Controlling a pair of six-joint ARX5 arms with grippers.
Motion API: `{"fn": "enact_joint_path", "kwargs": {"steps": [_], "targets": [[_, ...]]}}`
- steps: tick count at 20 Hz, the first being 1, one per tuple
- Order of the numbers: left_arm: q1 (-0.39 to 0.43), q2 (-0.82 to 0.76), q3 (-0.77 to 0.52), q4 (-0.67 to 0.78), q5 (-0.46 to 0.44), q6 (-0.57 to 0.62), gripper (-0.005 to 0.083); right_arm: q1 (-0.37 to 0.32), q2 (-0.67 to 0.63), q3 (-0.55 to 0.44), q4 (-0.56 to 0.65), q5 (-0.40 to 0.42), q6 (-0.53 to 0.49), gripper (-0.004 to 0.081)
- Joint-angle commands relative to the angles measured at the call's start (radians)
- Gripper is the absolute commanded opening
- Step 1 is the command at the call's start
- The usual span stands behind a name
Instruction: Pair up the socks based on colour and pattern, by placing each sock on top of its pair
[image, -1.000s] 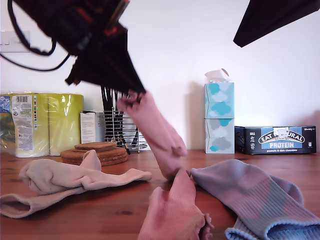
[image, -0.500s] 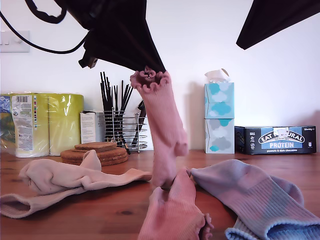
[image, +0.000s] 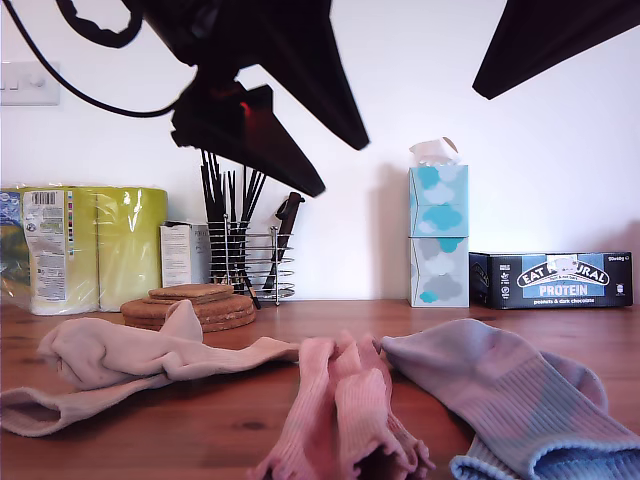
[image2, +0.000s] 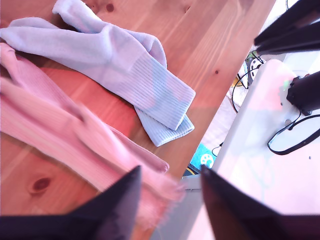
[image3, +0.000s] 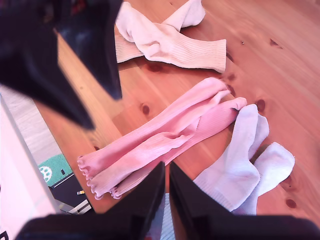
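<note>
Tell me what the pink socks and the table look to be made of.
Pink socks: soft ribbed knit, matte, probably cotton blend; fine lengthwise ribs and frilled cuffs show. Table: wood, likely pine, with a smooth, slightly glossy finish; grain lines and dark knots are visible.

Pink socks (image3: 165, 135) stacked flat mid-table, btwn beige pair (image: 140, 360) & blue pair (image: 510, 400).

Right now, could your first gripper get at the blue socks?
Probably yes: my first gripper hangs open and empty, and the blue socks lie uncovered on the table beside the pink pair.
</note>
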Motion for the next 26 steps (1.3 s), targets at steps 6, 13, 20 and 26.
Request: {"fn": "enact_joint_path", "kwargs": {"steps": [6,13,20,26], "targets": [[0.075,0.005,-0.011,-0.005,-0.114,0.097,-0.0034,0.003,-0.005,-0.02,0.042,-0.036,-0.005,-0.0015],[0.253,-0.018,-0.019,0.011,-0.261,0.26,-0.002,-0.036,-0.185,-0.105,0.108,0.034,0.084,-0.0014],[0.514,-0.062,-0.13,0.059,-0.156,0.375,-0.002,-0.089,-0.523,-0.263,0.05,0.126,0.136,-0.0013],[0.648,-0.061,-0.204,0.084,-0.07,0.488,-0.0019,-0.089,-0.596,-0.264,-0.039,0.159,0.139,-0.0013]]}}
